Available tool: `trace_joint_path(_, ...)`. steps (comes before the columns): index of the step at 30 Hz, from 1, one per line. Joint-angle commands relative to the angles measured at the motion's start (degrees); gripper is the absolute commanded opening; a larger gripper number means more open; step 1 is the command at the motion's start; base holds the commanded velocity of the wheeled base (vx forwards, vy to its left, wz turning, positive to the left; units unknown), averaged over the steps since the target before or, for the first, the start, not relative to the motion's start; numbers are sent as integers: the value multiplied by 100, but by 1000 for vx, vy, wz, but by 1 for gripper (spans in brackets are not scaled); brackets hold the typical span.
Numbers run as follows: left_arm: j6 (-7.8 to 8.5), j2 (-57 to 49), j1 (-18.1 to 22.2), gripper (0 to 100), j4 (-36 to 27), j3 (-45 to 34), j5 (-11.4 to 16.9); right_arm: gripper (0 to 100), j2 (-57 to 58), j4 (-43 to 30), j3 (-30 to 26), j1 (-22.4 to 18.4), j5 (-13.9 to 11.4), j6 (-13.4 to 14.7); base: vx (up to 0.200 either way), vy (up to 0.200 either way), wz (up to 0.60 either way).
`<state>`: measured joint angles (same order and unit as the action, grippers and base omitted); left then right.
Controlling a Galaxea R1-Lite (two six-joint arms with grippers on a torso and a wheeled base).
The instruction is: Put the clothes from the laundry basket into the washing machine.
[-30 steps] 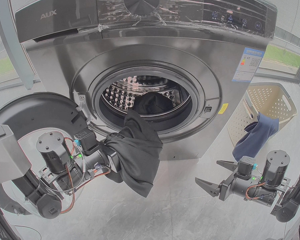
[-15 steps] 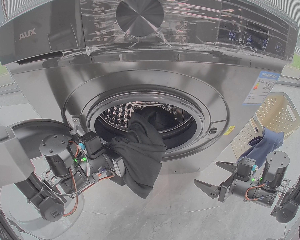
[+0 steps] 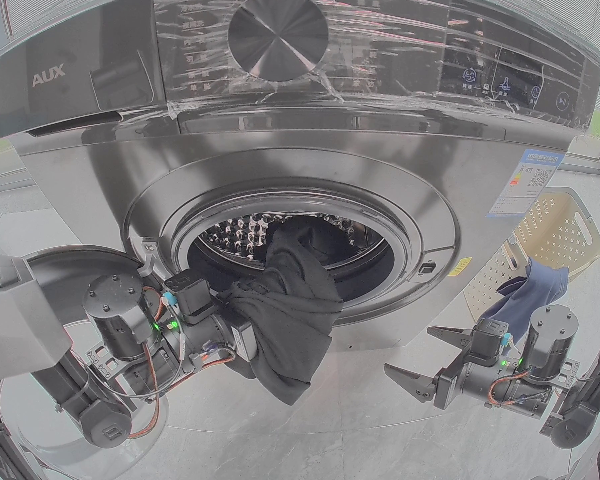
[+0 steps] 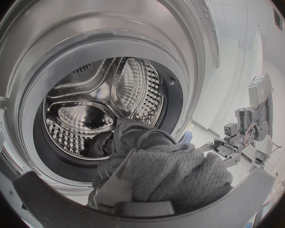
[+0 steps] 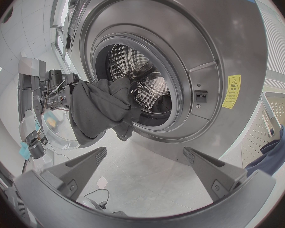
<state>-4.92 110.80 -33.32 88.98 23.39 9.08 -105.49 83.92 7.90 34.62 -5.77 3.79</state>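
At the lower left of the head view, the left gripper point(image 3: 265, 315) is clamped on a bunch of the dark garment point(image 3: 293, 328), with cloth draped right over it. The loose end hangs down toward the floor. The top fold of the garment lies across the lower-left lip of the opening of the washing machine point(image 3: 300, 161) and pokes into the drum point(image 3: 247, 229).

Over the last second the whole head view has closed in on the machine, so it is the camera that has moved closer. Measured against the door ring itself, though, the bundle has also crept up and inward. A second ago only a corner reached the lip; now a fair fold is past it. I'd say the garment is on the threshold of going in but is not yet released.

Deeper in the drum lies a second dark piece point(image 3: 327, 235), already loaded. The door point(image 3: 67, 268) stands swung open at the far left.

At the lower right, the right gripper point(image 3: 410, 351) hangs low with its jaws spread wide and nothing in them, in much the same spot as before. Behind it, at the right edge, the laundry basket point(image 3: 560, 225) has a blue garment point(image 3: 527, 295) slung over its rim, waiting its turn.
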Motion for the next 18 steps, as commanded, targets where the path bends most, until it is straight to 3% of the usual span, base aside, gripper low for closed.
trace_joint_path(1, -17, 21, -105, 0, 5, 25, -3, 100, 37, 10, 1, 150, 40, -1, 0, 0, 0)
trace_joint_path(5, -8, 293, -386, 0, -12, 376, -56, 100, 107, 2, 10, 344, 58, 8, 0, 0, 0)
trace_joint_path(9, 27, 715, -369, 0, -3, 886, -47, 100, 107, 10, -8, 344, 49, 8, 0, 0, 0)
trace_joint_path(13, -79, 847, -395, 0, -12, 1141, 50, 100, 98, 2, -17, 352, 49, 8, 0, 0, 0)
trace_joint_path(18, -79, 1321, -351, 0, -12, 1704, 32, 100, 90, 10, -8, 361, 49, 8, 0, 0, 0)
